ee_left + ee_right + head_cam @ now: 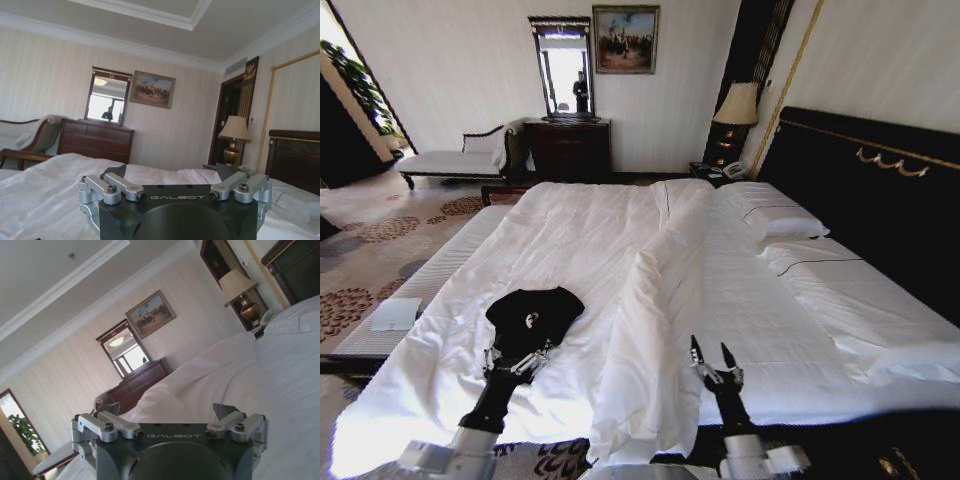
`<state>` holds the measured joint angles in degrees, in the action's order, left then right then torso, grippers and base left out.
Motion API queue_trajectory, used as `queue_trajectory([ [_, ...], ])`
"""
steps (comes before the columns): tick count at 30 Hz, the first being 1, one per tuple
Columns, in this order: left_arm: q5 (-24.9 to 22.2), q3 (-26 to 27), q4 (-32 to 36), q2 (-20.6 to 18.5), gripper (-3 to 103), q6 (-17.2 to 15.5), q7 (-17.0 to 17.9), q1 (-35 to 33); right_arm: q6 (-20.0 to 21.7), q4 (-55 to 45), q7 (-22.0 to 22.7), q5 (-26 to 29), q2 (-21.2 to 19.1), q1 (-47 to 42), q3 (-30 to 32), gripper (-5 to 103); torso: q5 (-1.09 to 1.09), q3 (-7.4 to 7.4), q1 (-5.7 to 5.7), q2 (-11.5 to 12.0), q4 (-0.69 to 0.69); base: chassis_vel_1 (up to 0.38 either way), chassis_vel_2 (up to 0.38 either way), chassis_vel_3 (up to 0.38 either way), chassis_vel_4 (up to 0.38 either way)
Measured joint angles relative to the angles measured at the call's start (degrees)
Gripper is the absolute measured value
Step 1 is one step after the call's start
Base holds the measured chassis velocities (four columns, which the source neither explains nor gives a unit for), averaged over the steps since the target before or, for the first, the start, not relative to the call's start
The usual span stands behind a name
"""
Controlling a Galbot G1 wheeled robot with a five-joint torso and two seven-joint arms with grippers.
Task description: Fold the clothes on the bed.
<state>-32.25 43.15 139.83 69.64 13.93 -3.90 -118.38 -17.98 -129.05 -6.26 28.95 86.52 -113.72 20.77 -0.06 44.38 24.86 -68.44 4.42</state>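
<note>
Nearest, at the near side of the bed (740, 300): left gripper (518, 357) and right gripper (713, 352), the left reaching over the white duvet (580, 240), the right over the bare sheet. Left gripper right up against the near edge of the black T-shirt (534, 313); fingers spread in the left wrist view (175, 180), nothing visibly held there, though contact with the cloth cannot be told. Right gripper well apart from the T-shirt, beyond the raised fold of duvet (655, 330), hovering over the bare sheet (760, 310) with its fingers released, two dark tips (695, 348) parted; same spread seen in the right wrist view (169, 412).

T-shirt laid out flat on the duvet near the bed's foot, on the robot's left half, a pale mark showing on top.

Farther up the bed: white pillows (775, 218) against the dark headboard (865, 190).

Beyond the bed: lamp (736, 108) beside the headboard, dark dresser (568, 148) with mirror (562, 68) and framed painting (625, 39) on the far wall, padded bench (415, 285) alongside the bed's foot.
</note>
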Motion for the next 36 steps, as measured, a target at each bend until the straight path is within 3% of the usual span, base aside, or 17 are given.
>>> queue_trajectory([
  [3, 0.9, 0.9, 0.1, 1.7, 100, 0.0, 0.0, 0.0, 0.8, -1.0, 0.0, 0.2, -0.1, 0.1, -2.9, 100, 0.0, 0.0, 0.0, 0.0, 0.0, 0.0, 0.0, 0.0, 0.0],
  [5, 3.7, 1.0, -0.7, 5.5, 100, 1.3, 0.0, -1.2, 5.1, -1.8, 5.1, -2.8, -3.8, 2.8, -3.2, 100, 0.04, 0.0, 0.0, 0.0, -0.04, 0.0, 0.0, 0.0, 0.0],
  [9, 5.8, 0.4, -2.1, 8.2, 100, 2.5, 0.0, -1.4, 8.9, -2.5, 10.0, -4.4, -7.2, 3.5, -3.6, 100, 0.04, 0.0, 0.0, 0.0, -0.02, 0.0, 0.0, 0.0, 0.0],
  [16, 8.4, -1.4, -2.4, 10.9, 100, 1.6, 0.1, -0.1, 16.1, -4.3, 14.3, -2.8, -15.3, 3.7, -2.5, 100, 0.01, 0.0, 0.0, 0.0, -0.01, 0.0, 0.0, 0.0, 0.0],
  [20, 9.8, -1.5, -3.1, 12.4, 100, 2.0, 0.1, -0.1, 21.1, -5.0, 15.2, 3.9, -23.0, 6.3, -1.0, 100, 0.04, 0.01, 0.0, 0.0, -0.02, 0.0, 0.0, 0.0, 0.0],
  [21, 9.8, -1.5, -3.1, 12.4, 100, 2.0, 0.1, -0.1, 21.1, -5.0, 15.2, 3.9, -23.0, 6.3, -1.0, 100, 0.04, 0.01, 0.0, 0.0, -0.02, 0.0, 0.0, 0.0, 0.0],
  [23, 9.9, -0.8, -3.3, 12.8, 100, 2.6, 0.1, -0.7, 23.9, -6.6, 15.3, 10.2, -26.1, 8.1, -0.9, 100, 0.04, 0.01, 0.0, 0.0, -0.02, 0.0, 0.0, 0.0, 0.0],
  [24, 9.9, -0.8, -3.3, 12.8, 100, 2.6, 0.1, -0.7, 23.9, -6.6, 15.3, 10.2, -26.1, 8.1, -0.9, 100, 0.04, 0.01, 0.0, 0.0, -0.02, 0.0, 0.0, 0.0, 0.0],
  [26, 9.7, 0.0, -3.6, 13.1, 100, 3.0, 0.2, -0.8, 27.0, -8.6, 15.7, 17.2, -29.0, 10.5, -0.8, 100, 0.02, 0.0, 0.0, 0.0, -0.01, 0.0, 0.0, 0.0, 0.0],
  [32, 10.1, 0.1, -3.9, 13.6, 100, 3.0, 0.4, -0.6, 33.4, -11.3, 20.0, 26.9, -32.5, 15.9, -0.8, 100, 0.03, 0.0, 0.01, 0.0, -0.02, 0.0, 0.0, 0.0, 0.0],
  [36, 10.9, -0.3, -4.0, 13.9, 100, 2.9, 0.6, -0.4, 36.1, -11.7, 22.0, 29.0, -33.6, 17.6, -1.9, 100, 0.02, 0.01, 0.01, 0.0, -0.01, 0.0, 0.0, 0.0, 0.0],
])
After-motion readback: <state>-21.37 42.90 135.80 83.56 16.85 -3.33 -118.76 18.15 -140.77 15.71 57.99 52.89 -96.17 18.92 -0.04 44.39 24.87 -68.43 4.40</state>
